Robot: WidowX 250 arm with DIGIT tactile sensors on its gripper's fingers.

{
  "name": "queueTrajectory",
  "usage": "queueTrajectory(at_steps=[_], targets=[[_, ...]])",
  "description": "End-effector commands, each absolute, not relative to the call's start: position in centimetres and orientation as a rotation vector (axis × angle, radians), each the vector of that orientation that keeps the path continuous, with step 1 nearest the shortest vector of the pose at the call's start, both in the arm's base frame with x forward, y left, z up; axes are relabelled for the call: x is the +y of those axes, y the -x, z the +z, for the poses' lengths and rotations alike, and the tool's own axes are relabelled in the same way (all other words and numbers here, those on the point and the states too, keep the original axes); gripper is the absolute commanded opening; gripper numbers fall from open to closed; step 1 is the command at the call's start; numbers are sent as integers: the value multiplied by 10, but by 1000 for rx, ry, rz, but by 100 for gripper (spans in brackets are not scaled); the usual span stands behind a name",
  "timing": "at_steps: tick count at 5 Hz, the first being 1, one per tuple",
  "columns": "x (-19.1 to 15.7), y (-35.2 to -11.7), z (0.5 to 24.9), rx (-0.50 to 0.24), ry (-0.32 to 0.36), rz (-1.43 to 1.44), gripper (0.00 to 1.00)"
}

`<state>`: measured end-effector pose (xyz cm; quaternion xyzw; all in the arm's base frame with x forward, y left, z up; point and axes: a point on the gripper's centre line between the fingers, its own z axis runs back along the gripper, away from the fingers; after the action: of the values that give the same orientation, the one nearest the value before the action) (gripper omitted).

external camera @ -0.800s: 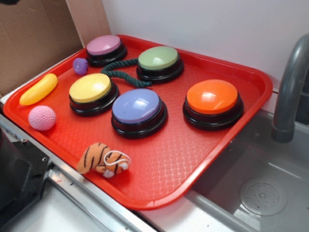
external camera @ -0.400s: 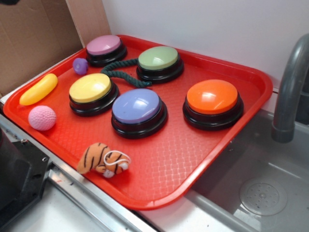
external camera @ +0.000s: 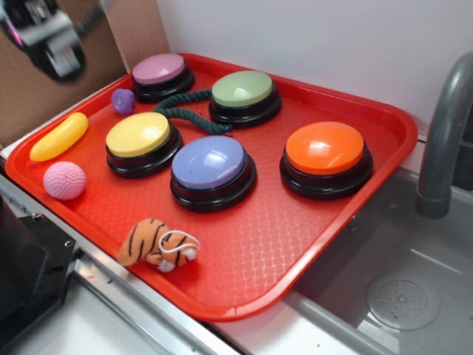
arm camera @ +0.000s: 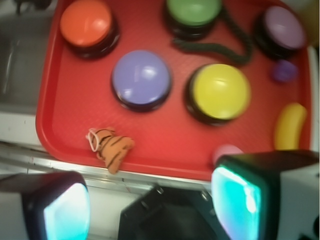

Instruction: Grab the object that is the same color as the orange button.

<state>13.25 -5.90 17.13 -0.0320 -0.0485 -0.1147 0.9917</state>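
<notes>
Tiger toy (external camera: 157, 245) lying on its side near the front edge of the red tray (external camera: 281, 251), just ahead of the purple button (external camera: 212, 171), untouched; in wrist view it's at (arm camera: 110, 147) with the white loop on its left end. Orange button (external camera: 326, 157) sitting at the tray's right side, well apart from the tiger. Gripper (external camera: 48, 33) hovering blurred at the top-left corner of the exterior view, above the tray's far-left edge and in front of the cardboard (external camera: 44, 81), well apart from the tiger. Jaws standing spread, nothing between them; fingers (arm camera: 250, 192) showing wide apart at the bottom of wrist view. Yellow button (external camera: 140, 140), green button (external camera: 244, 96) and pink button (external camera: 160, 75) sitting behind the purple one, dark rope (external camera: 188, 115) curling between them. Yellow banana toy (external camera: 59, 137) and pink ball (external camera: 64, 180) lying at the left rim. Grey faucet (external camera: 443, 140) standing over the sink (external camera: 399, 296) at right
</notes>
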Motion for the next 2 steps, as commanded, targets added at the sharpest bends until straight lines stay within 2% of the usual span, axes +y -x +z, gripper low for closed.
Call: queueTrajectory(at_steps=[1,2], targets=[[-103,-143,115,-161,75,-396,100],[-111,-142,92,-132,84,-383,100]])
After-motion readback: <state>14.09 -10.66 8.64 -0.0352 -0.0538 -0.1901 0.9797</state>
